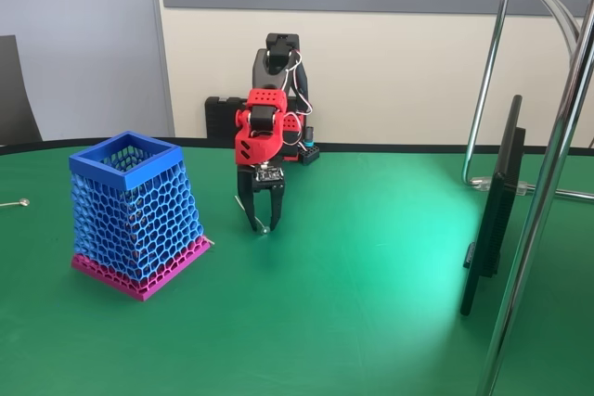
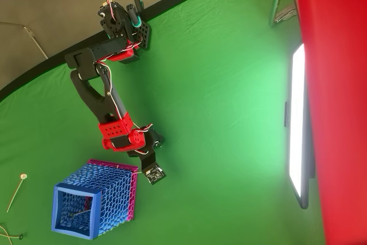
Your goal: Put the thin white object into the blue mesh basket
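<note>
Arm's fingers (image 1: 263, 224) hang straight down, just right of the basket (image 1: 156, 169) in the fixed view, tips at or just off the green counter (image 1: 371, 322). A vertical approach makes sense: the wire (image 1: 239, 202) is too thin to pick from the side, so it has to be pinched from above.

Fingers are spread, with green counter visible between the tips. Not clenched on anything.

Wire position: it runs diagonally down from the basket side of the fingers, past the finger nearer the basket, and ends at a small pale dot in the gap between the tips. So the ball end looks bracketed by the fingers and the rest trails back toward the basket. The strand is barely a pixel wide, so I can't tell if it touches either finger or is flat on the counter.

In the overhead view the fingers (image 2: 153, 176) are beside the basket's pink base, and the blue rim (image 2: 77, 189) is farther from the arm. Basket is upright, mouth open and unobstructed. Wire isn't in it yet.

My read: this is the grasp step. Next come close, lift above the rim, a short swing toward the basket, then drop. Main risk is the wire slipping as the fingers close.

The straight pale stick with a round tip (image 1: 14, 202) is on the far side of the basket, well apart. That's not the target.
</note>
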